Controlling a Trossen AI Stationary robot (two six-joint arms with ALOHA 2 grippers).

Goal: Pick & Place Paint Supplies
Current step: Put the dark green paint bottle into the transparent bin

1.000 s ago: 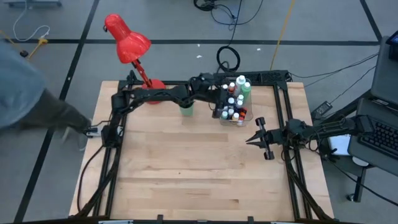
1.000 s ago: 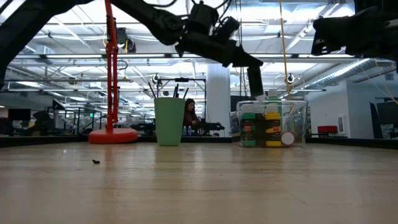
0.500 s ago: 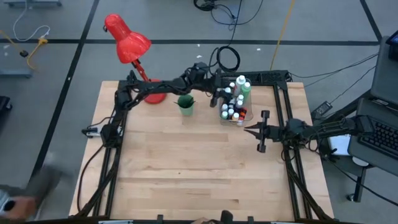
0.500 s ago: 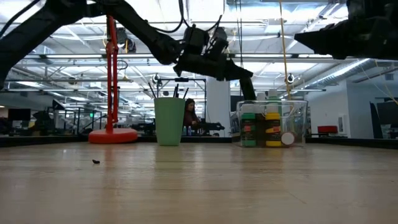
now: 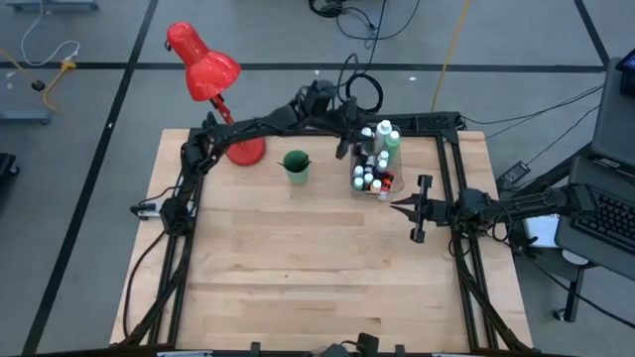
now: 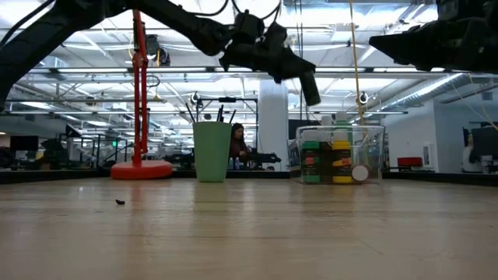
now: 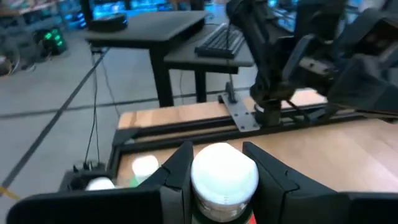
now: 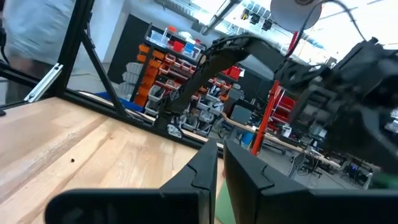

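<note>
Overhead layout: pale wooden plank table (image 5: 298,258) in a dark metal frame; a red desk lamp (image 5: 203,64) with a round base stands at its far left corner.
Left gripper (image 7: 217,163): held in the air over the far edge, above the bin's left side; its two dark fingers (image 7: 177,171) pinch a small white-capped paint bottle (image 7: 222,177).
Held bottle: smooth rounded white cap, a sliver of red below it; the body is cut off at the frame edge in the left wrist view, so its colour is uncertain.
Clear plastic bin (image 5: 372,171): transparent square box near the far right corner; in the low view its wall (image 6: 376,152) shows green, yellow and dark labelled bottles (image 6: 331,162) packed inside, with one round white cap facing outward.
Tall bottles: a green bottle (image 5: 392,142) and a white bottle (image 5: 383,128) rise above the small ones at the bin's far side.
Green cup (image 6: 212,152): matte, tapered, plastic-looking, left of the bin near the far edge; thin dark-handled brushes (image 6: 226,114) stick out of its top, tips hard to make out.
Right gripper (image 5: 414,208): hovers near the right edge, just in front of the bin; fingers (image 8: 205,165) pressed nearly together on nothing.
Background: a seated person, small and partly hidden behind the cup.
</note>
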